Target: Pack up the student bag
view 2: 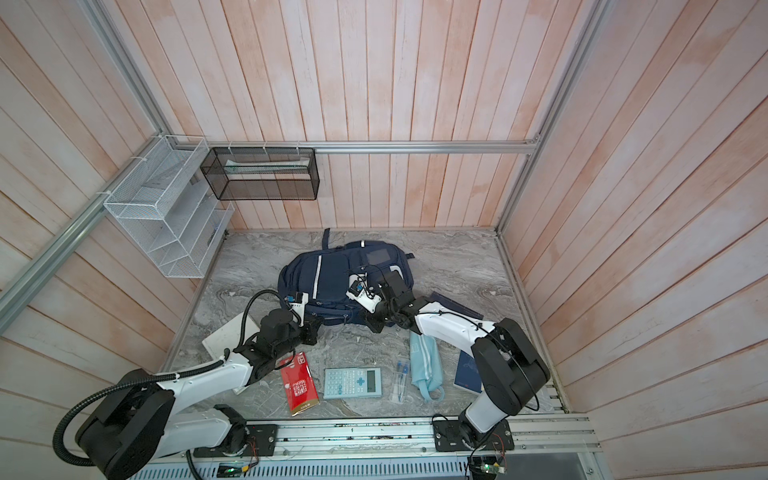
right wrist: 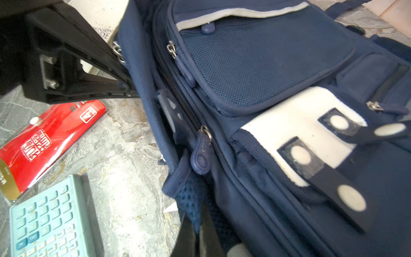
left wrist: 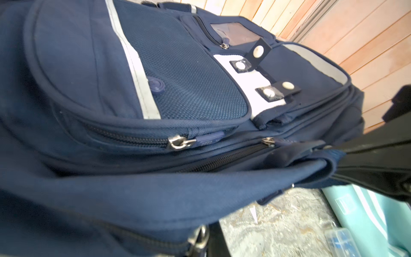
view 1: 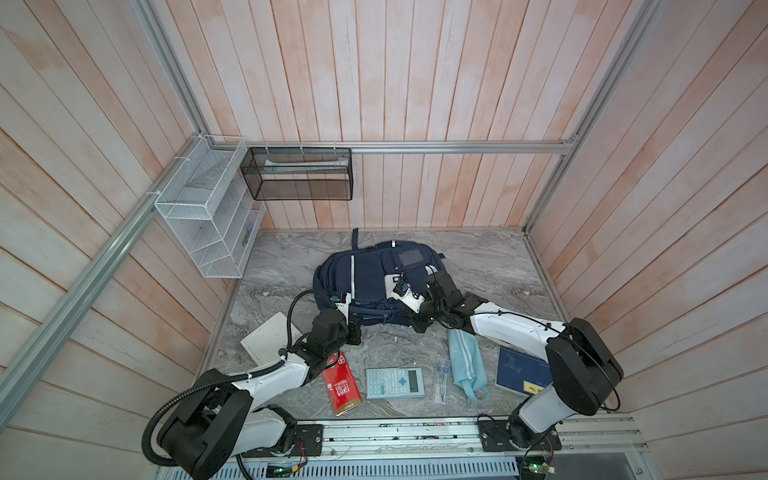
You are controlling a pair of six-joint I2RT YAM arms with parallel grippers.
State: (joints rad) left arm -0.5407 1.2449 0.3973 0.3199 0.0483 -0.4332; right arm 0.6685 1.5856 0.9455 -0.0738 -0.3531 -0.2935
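Tabletop (view 1: 478, 266) in grey marble pattern fills the lower centre in both top views, with wood-slat walls around it

Student bag (view 1: 365, 282), navy, lies flat at mid-frame on that surface, front pockets up, white stripes and a white studded patch showing

White mesh rack (view 1: 199, 208) hangs at left of frame; black mesh basket (view 1: 299, 174) is just beside it on the back rail

Left gripper (view 1: 355, 330) is at the bag's lower-left edge. Right wrist view: its fingers (right wrist: 100, 94) are drawn together onto the bag's rim beside metal zip sliders. Cloth or pull pinched, cannot tell which

Right gripper (view 1: 417, 322) is at the bag's lower-right edge. Left wrist view: its fingers (left wrist: 367, 155) are clamped on a fold of navy cloth

Loose items below the bag:
- white book (view 1: 266, 336), lower left, partly under the left arm
- blue booklet (view 1: 519, 370), lower right, by the right arm
- light-blue striped pouch (view 1: 467, 357), right of centre
- calculator (view 1: 395, 383), lower centre
- red packet (view 1: 343, 386), just left of the calculator
- clear pen pack (view 1: 441, 378), between calculator and pouch
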